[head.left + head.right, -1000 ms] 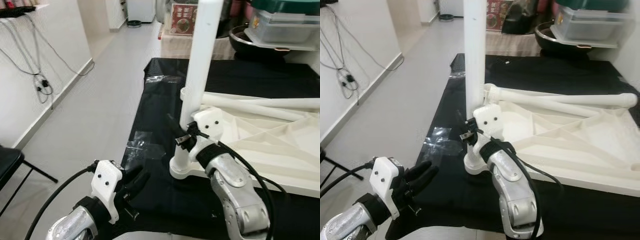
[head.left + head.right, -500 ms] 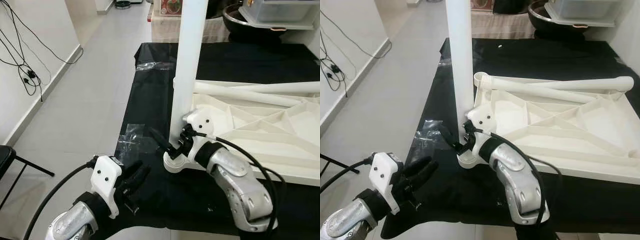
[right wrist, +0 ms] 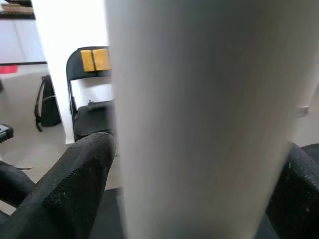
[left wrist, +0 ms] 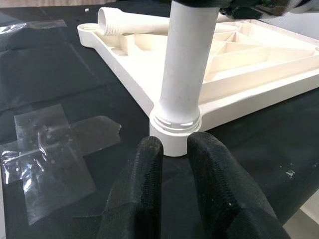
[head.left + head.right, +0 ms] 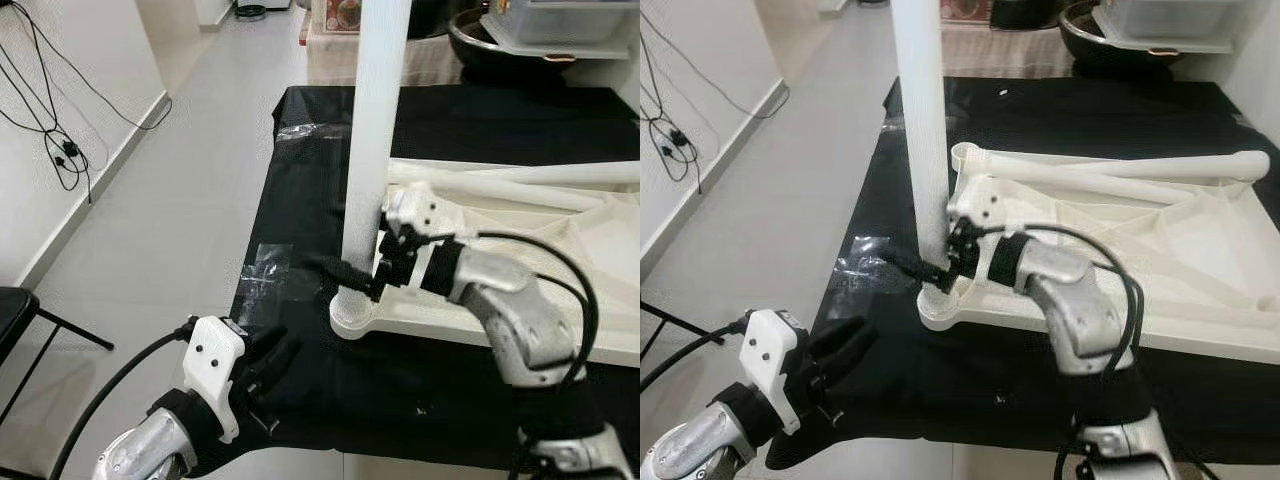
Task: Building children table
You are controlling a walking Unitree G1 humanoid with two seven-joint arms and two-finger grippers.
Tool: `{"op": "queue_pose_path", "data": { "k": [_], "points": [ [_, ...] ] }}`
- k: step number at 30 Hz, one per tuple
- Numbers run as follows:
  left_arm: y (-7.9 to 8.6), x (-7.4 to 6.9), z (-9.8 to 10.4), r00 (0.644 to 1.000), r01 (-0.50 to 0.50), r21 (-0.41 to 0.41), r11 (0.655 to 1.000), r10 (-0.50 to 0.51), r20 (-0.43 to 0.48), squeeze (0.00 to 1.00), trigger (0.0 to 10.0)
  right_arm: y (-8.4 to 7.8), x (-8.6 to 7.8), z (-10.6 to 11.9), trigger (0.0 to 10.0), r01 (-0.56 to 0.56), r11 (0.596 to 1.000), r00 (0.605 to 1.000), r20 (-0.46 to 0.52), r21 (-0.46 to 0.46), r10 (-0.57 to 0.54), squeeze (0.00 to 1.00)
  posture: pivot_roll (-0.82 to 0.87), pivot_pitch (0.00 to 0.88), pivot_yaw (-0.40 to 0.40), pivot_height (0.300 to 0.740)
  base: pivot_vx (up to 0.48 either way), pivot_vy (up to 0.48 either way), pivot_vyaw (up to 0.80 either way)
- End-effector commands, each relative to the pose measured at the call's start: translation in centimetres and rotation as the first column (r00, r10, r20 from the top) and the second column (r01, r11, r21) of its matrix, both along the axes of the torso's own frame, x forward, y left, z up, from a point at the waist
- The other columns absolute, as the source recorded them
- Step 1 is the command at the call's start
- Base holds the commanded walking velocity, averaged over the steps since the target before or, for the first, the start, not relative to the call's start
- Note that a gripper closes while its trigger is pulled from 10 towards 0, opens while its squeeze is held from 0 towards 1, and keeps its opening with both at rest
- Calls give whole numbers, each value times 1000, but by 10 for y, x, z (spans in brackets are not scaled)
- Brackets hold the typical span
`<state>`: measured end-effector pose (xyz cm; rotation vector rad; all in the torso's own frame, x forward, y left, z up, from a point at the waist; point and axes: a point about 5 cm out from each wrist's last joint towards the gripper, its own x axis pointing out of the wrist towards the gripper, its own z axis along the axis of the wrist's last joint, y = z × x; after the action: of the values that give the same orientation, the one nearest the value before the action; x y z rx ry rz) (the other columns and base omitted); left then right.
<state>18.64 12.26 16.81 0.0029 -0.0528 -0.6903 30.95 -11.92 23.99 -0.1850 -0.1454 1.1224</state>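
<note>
A white plastic tabletop lies upside down on the black-covered table. A white leg stands upright in its near-left corner socket. My right gripper is open around the leg well above the socket; in the right wrist view the leg sits between both black fingers. Two more white legs lie across the tabletop's far side. My left gripper hangs low at the table's front-left edge, slightly open and holding nothing, and it points at the socket.
Clear tape is stuck on the black cover left of the socket. Bare floor runs along the left, with cables on the wall and a black chair. A bowl and a plastic box stand beyond the table.
My right arm has swung out to the right, its gripper staying around the leg. The left gripper has hardly moved. The camera has shifted a little.
</note>
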Motion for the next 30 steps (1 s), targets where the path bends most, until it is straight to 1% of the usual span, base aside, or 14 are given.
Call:
{"op": "queue_pose_path", "data": {
  "k": [1, 2, 3, 4, 5, 6, 7, 18, 24, 25, 27, 28, 29, 30],
  "points": [
    [1, -3, 1, 1000, -3, 2, 1000, 3, -6, 0, 10000, -4, 3, 3, 10000, -14, 1000, 1000, 10, 11, 14, 0, 76, 181, 3, 740, 0, 0, 0],
    [1, -3, 1, 1000, -3, 2, 1000, 3, -6, 0, 10000, -4, 3, 3, 10000, -14, 1000, 1000, 10, 11, 14, 0, 76, 181, 3, 740, 0, 0, 0],
    [0, -4, 1, 1000, -1, 1, 1000, 1, -9, 0, 10000, -6, 2, 2, 8157, -59, 998, 998, -6, 11, 59, 0, 80, 184, 4, 740, 0, 0, 0],
    [0, -4, 1, 1000, -1, 1, 1000, 1, -9, 0, 10000, -6, 2, 2, 8157, -59, 998, 998, -6, 11, 59, 0, 80, 184, 4, 740, 0, 0, 0],
    [0, -4, 1, 1000, -1, 1, 1000, 1, -10, 0, 10000, -7, 1, 1, 2510, -80, 997, 997, -15, 13, 80, 0, 79, 185, 5, 740, 0, 0, 0],
    [0, -4, 1, 1000, -1, 1, 1000, 1, -10, 0, 10000, -7, 1, 1, 2510, -80, 997, 997, -15, 13, 80, 0, 79, 185, 5, 740, 0, 0, 0],
    [0, -5, 1, 1000, 0, 0, 1000, 0, -11, 0, 10000, -9, 0, 0, 0, -103, 995, 994, -27, 13, 103, 0, 81, 187, 6, 740, 0, 0, 0],
    [0, -5, 0, 1000, -1, 1, 1000, 1, -18, 0, 10000, -25, -7, -6, 0, -139, 990, 987, -77, 12, 139, 0, 72, 189, 3, 740, 0, 0, 0],
    [-1, -4, -1, 1000, 0, -3, 1000, 0, -18, 0, 10000, -26, -17, -27, 0, 32, 999, 994, -102, -9, -32, 0, 55, 182, -8, 740, 0, 0, 0],
    [-1, -4, -2, 1000, 0, -4, 1000, 0, -18, 0, 10000, -21, -15, -52, 0, 438, 892, 892, -72, -116, -447, 0, 41, 184, -10, 740, 0, 0, 0],
    [-1, -4, -2, 1000, 0, -4, 1000, 0, -18, 0, 10000, -21, -15, -52, 0, 438, 892, 892, -72, -116, -447, 0, 41, 184, -10, 740, 0, 0, 0],
    [-1, -2, -2, 1000, 1, -5, 1000, -1, -18, 0, 10000, -3, -30, -66, 0, 578, 806, 805, -74, -126, -588, 0, 40, 185, -3, 740, 0, 0, 0],
    [-1, -1, -2, 1000, 1, -6, 1000, -1, -19, 0, 10000, 13, -42, -72, 0, 629, 765, 764, -74, -134, -641, 0, 17, 171, 7, 740, 0, 0, 0],
    [-1, -1, -2, 1000, 1, -6, 1000, -1, -19, 0, 10000, 13, -42, -72, 0, 629, 765, 764, -74, -134, -641, 0, 17, 171, 7, 740, 0, 0, 0]
  ]
}}
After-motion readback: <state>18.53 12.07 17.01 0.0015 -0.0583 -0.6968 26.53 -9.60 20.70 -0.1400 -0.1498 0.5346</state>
